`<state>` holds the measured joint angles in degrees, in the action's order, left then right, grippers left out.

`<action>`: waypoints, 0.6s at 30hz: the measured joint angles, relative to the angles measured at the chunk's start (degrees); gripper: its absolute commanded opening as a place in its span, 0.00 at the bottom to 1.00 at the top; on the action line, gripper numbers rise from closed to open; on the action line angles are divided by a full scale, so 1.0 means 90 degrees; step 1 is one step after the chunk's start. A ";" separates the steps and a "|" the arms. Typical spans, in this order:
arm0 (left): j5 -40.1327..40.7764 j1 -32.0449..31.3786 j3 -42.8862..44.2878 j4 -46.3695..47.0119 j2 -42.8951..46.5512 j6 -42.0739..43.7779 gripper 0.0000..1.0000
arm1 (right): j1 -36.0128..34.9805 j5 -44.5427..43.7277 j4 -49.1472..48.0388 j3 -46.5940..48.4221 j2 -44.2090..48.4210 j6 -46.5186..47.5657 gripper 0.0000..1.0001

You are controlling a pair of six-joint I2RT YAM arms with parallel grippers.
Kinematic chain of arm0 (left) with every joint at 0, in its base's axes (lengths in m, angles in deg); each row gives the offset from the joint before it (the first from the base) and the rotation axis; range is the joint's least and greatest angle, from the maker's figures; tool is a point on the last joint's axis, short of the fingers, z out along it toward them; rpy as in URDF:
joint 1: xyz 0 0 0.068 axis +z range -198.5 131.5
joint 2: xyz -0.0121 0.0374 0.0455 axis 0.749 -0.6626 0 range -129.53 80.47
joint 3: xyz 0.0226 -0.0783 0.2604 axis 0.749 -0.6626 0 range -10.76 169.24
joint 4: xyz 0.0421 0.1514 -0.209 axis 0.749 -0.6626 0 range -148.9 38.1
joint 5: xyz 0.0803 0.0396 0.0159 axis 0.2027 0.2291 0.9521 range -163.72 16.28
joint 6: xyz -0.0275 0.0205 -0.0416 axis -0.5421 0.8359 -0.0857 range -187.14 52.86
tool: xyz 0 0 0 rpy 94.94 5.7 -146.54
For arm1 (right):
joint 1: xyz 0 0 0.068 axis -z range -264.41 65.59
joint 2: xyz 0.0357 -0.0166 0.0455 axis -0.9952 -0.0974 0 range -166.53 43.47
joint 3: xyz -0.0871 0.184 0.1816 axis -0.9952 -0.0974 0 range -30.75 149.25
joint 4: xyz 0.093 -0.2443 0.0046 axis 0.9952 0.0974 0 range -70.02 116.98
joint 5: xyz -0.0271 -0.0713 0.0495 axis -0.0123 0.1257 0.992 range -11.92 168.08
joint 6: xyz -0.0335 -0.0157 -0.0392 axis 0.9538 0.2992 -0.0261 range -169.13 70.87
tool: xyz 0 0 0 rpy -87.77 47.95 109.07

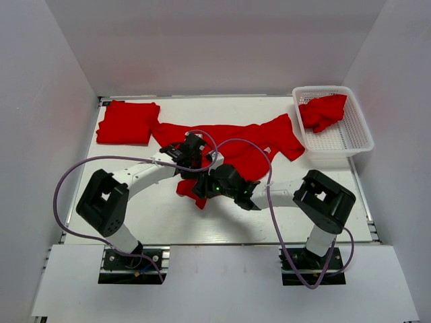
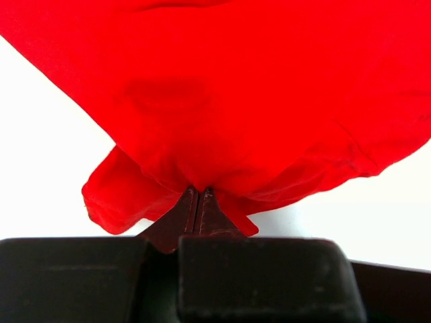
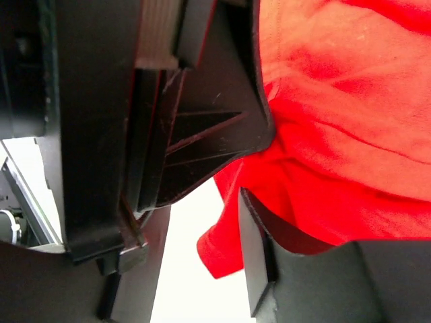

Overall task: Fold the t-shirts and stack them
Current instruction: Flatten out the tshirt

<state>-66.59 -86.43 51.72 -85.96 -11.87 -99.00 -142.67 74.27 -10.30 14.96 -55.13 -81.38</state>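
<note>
A red t-shirt [image 1: 252, 145] lies spread across the middle of the table, its near edge bunched up. My left gripper [image 1: 190, 152] is over its left part; in the left wrist view the gripper [image 2: 199, 192] is shut on a pinch of the red t-shirt [image 2: 256, 101], which is lifted and draped. My right gripper [image 1: 203, 189] is at the shirt's near hem. In the right wrist view the gripper [image 3: 215, 222] stands open, with the hem [image 3: 225, 249] hanging in the gap. A folded red t-shirt [image 1: 126, 122] lies at the far left.
A white basket [image 1: 355, 134] at the far right holds a crumpled red t-shirt [image 1: 323, 111]. The two wrists are close together at mid-table, with purple cables [image 1: 64, 188] looping from each arm. White walls enclose the table.
</note>
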 measured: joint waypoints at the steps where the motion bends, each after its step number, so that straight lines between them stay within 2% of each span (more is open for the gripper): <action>1: 0.0022 0.0010 -0.0012 0.0029 0.0005 -0.0012 0.00 | -0.0015 -0.0019 -0.0005 0.0024 -0.0022 -0.0039 0.48; 5: 0.0078 0.0080 -0.0022 0.0078 0.0027 -0.0053 0.00 | -0.0058 -0.0223 0.0019 0.0155 -0.0126 -0.0134 0.48; 9: 0.0136 0.0092 -0.0024 0.0231 0.0083 -0.0138 0.00 | -0.0124 -0.0520 -0.0007 0.0187 -0.0131 -0.0257 0.39; 14: 0.0172 0.0097 -0.0029 0.0318 0.0153 -0.0211 0.00 | -0.0199 -0.0818 -0.0029 0.0236 -0.0124 -0.0316 0.39; 18: 0.0197 0.0146 -0.0029 0.0367 0.0238 -0.0257 0.00 | -0.0206 -0.0991 0.0032 0.0321 -0.0129 -0.0350 0.45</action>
<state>-64.82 -85.12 51.46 -82.66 -9.73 -101.31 -144.53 65.35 -10.02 17.85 -56.29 -84.53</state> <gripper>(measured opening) 0.030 0.435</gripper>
